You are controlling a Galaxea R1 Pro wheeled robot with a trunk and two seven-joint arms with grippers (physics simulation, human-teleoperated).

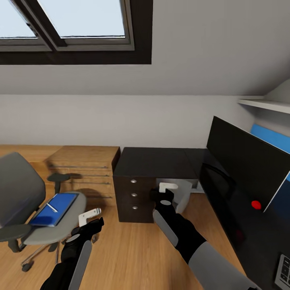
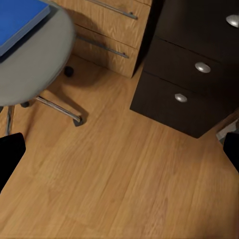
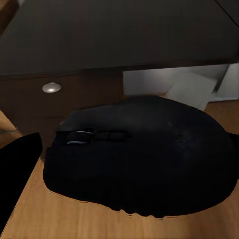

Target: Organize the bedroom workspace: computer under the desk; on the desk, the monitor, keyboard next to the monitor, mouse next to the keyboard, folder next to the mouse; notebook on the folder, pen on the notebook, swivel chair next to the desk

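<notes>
folder [image 1: 54,208] on swivel chair [image 1: 24,201], left of desk [image 1: 161,163]

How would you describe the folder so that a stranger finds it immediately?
Find the grey swivel chair standing left of the dark desk. The folder lies flat on its seat: bright blue, rectangular, carrying a thin white pen, unlike the grey upholstery around it.

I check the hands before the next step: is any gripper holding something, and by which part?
The right gripper holds the small, nearly black oval mouse by its two sides. The left gripper is open, holding nothing.

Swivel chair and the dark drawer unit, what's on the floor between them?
Bare wooden floor between the swivel chair and drawer unit, shown in the left wrist view.
</notes>
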